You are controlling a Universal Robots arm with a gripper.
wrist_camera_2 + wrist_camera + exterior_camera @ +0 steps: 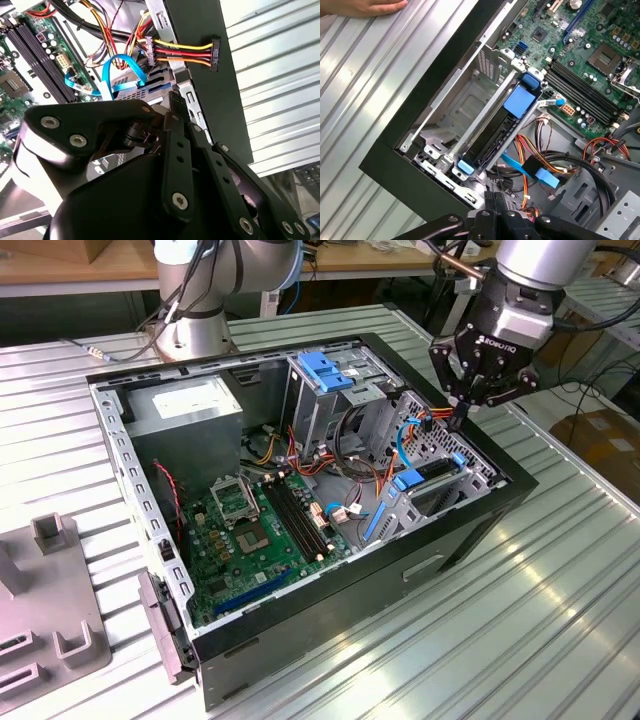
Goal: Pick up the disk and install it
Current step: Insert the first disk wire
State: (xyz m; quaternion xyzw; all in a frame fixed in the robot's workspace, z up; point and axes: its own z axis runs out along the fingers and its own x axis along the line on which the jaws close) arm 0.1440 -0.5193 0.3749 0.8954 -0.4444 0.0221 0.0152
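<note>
My arm (540, 265) is round silver-grey tubing with smooth pale joint housings, and black cables (200, 265) trail past my thick base column (195, 320). My claw (462, 410) is matt black with small white lettering on its body, joined to a silver wrist collar (520, 302). In the second wrist view its flat jointed links (177, 160) are pinned with shiny round-headed screws (179, 201) set in rounded black knuckles.

I see the disk (437, 470) right of centre in the exterior view: on edge in its bay, dark, with a blue bracket framing it.
</note>
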